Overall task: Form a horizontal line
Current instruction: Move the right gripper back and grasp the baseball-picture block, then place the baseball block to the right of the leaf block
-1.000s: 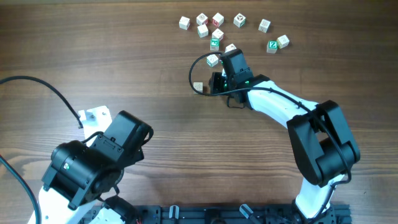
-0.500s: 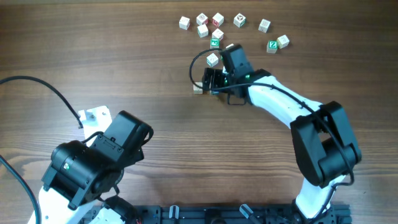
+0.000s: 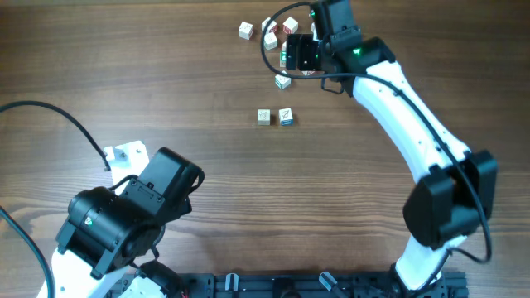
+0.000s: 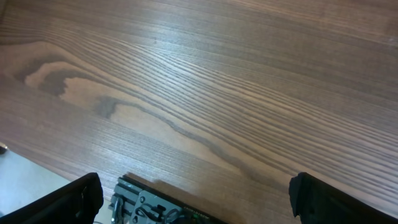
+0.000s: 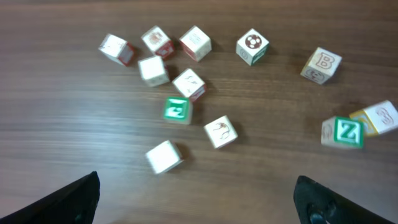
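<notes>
Wooden line: two cubes only, side by side, slightly apart, mid-surface. Right jaws wide open and empty above the scattered cubes. Left jaws look open and empty, though only the tips show.

This looks like a robotics lab test bench: a bare wood-grain tabletop carries a left arm and a white right arm rising from a black mounting rail, with a trailing black cable and scattered alphabet cubes.
</notes>
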